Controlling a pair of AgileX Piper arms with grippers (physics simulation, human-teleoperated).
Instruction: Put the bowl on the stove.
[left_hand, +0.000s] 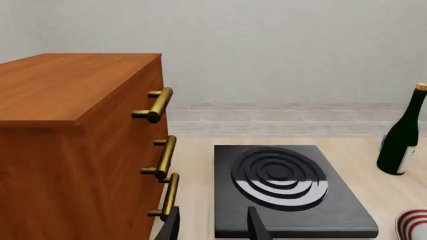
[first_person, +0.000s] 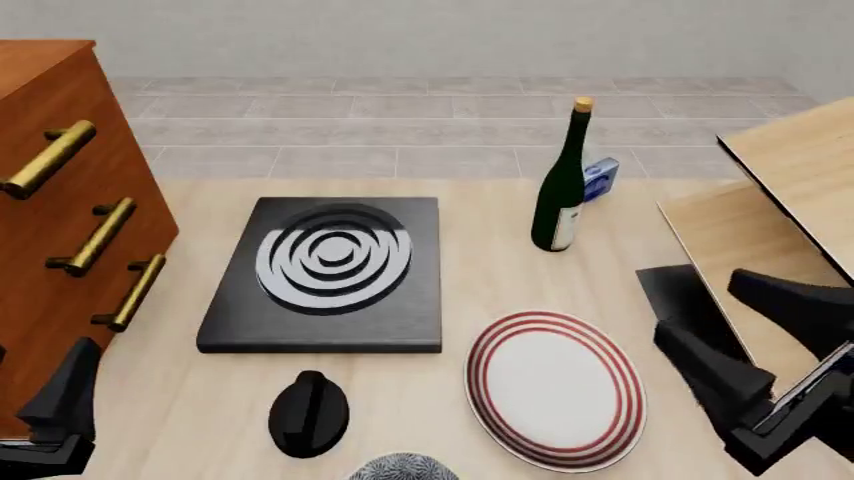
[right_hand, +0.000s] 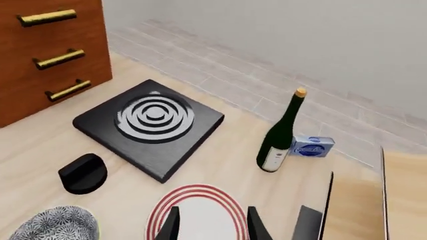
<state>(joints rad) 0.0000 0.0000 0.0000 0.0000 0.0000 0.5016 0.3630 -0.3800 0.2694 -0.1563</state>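
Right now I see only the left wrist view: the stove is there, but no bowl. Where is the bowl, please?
Observer: In the front view the bowl is on the near side of the table, cut off by the picture's bottom edge.
Operator: Is something between it and the stove?
Observer: The black knob stands just left of the path to the stove; the red-ringed plate lies to the right.
Operator: Does the right gripper hold anything?
Observer: No, the right gripper is open and empty, above the plate.
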